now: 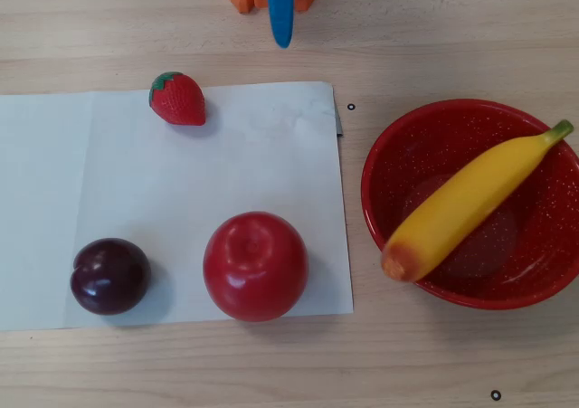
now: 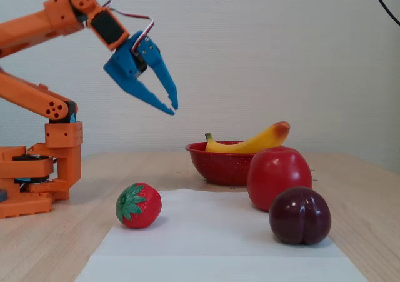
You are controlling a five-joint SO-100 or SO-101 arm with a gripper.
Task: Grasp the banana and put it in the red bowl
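Note:
The yellow banana (image 1: 475, 200) lies slanted across the red bowl (image 1: 407, 146). Its reddish-orange tip sticks out over the bowl's near-left rim and its green stem rests on the far-right rim. In the fixed view the banana (image 2: 253, 143) pokes up out of the bowl (image 2: 215, 163) behind the apple. My blue gripper (image 2: 173, 109) hangs high in the air to the left of the bowl, empty, its jaws open. In the overhead view only its blue tip (image 1: 282, 19) shows at the top edge, well away from the bowl.
A white paper sheet (image 1: 181, 209) carries a strawberry (image 1: 177, 99), a red apple (image 1: 255, 265) and a dark plum (image 1: 110, 276). The orange arm base (image 2: 37, 169) stands at the left in the fixed view. The bowl sits on bare wood to the right of the sheet.

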